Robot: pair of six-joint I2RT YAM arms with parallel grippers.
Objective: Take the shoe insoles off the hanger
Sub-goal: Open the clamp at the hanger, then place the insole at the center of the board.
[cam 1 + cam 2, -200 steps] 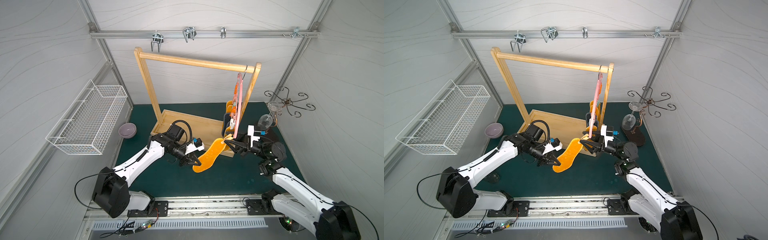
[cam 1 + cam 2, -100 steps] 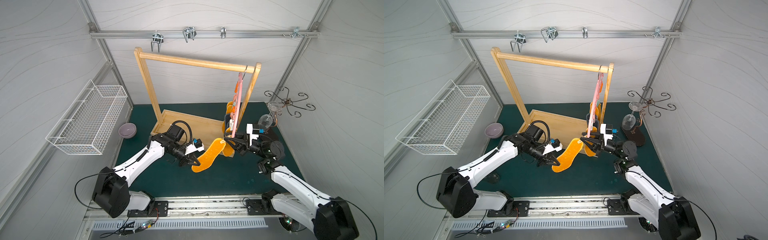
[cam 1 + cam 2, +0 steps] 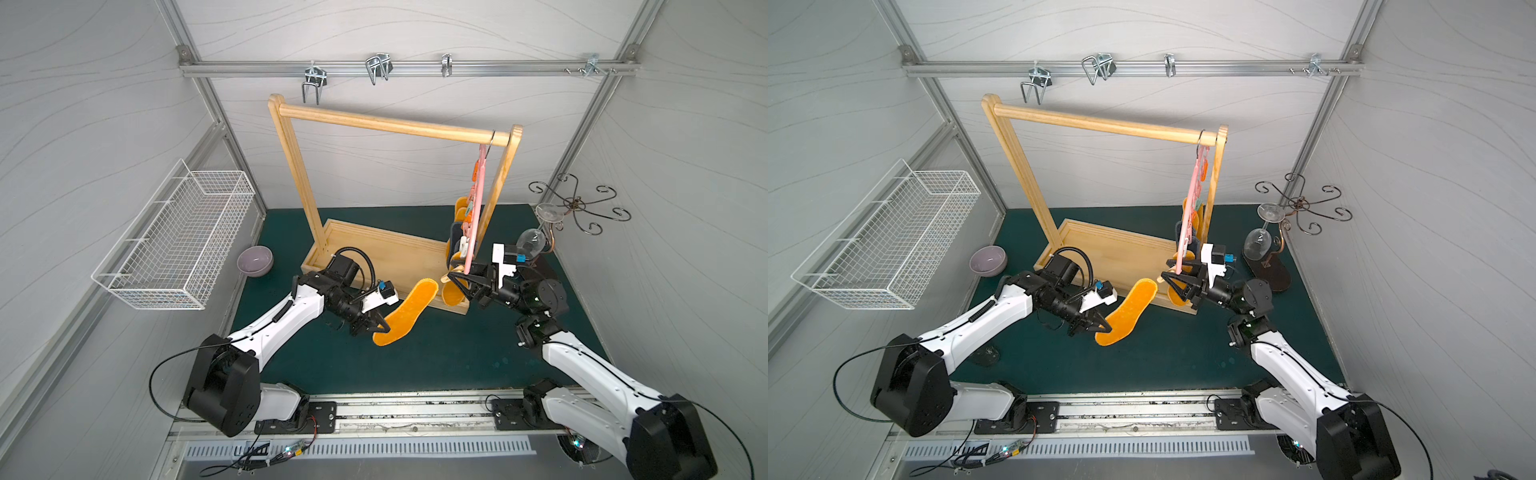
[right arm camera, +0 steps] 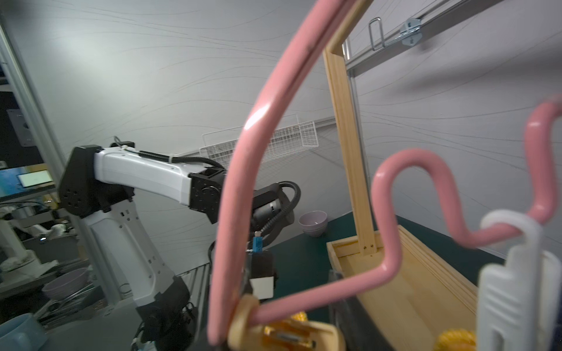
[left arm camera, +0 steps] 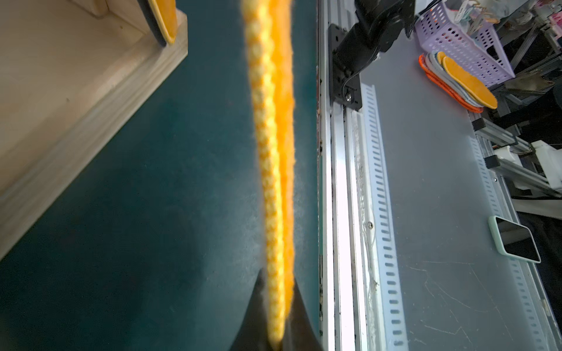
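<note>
Nearest, both arms are bolted to the rail along the front edge of the green surface. The left arm rises from its base, then stretches its white forearm low and inward toward the middle. Its wrist slopes downward, and the left pincer points toward the other arm. That pincer is clamped tight on one end of an orange insole, which slants away from it. The insole's far tip lies near the front rim of the wooden rack base, well clear of the hanger. In the left wrist view this insole shows edge-on, running straight out from between the dark fingers.

The right arm climbs from its base at the rail and folds at the elbow. Its wrist turns so that the right pincer faces left at the low end of the pink hanger. Its jaws stand partly apart there, beside a beige clip. Whether they press on the clip or the hanger I cannot tell.

Farther back, the hanger hooks over the rack's top bar, close to the right post. More insoles, orange and dark grey, are clipped along it. The lowest one reaches the rack's base tray.

Beyond these, a purple bowl sits near the left wall under a white wire basket. A glass hangs upside down from a scrolled metal stand at the far right.
</note>
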